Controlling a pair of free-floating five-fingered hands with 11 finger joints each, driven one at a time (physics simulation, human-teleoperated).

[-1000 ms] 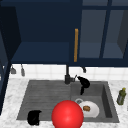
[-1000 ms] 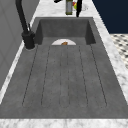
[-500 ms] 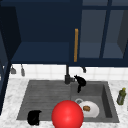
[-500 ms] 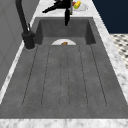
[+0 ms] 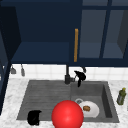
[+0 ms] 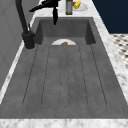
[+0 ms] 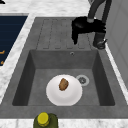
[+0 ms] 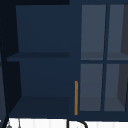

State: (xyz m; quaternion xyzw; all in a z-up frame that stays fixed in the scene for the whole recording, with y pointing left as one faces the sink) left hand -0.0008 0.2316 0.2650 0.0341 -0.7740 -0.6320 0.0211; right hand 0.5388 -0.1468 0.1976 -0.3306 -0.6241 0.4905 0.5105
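Observation:
My right hand [image 5: 80, 76] hovers over the back edge of the sink basin, just right of the black faucet [image 5: 67, 78]. In the right side view this hand [image 7: 88, 25] reaches to the faucet [image 7: 99, 30] with straight fingers, one digit hanging down. It appears in the left side view too, the hand [image 6: 49, 4] beside the faucet [image 6: 26, 30]. Below it a white plate [image 7: 64, 90] with a brown piece of food [image 7: 63, 84] lies in the basin [image 7: 101, 82]. My left hand [image 5: 34, 117] floats at the front left corner of the drainboard. A red ball [image 5: 67, 114] shows at the sink's front edge.
An olive bottle [image 5: 121, 96] stands on the counter right of the sink. The ribbed drainboard [image 6: 65, 77] lies left of the basin. Above, an open dark blue wall cabinet [image 8: 42, 75] has a door with an orange handle [image 8: 76, 97]. A drain [image 7: 82, 80] sits beside the plate.
My right hand has drifted a little toward the faucet and shows more fully in the left side view. The left hand, ball and plate have stayed put.

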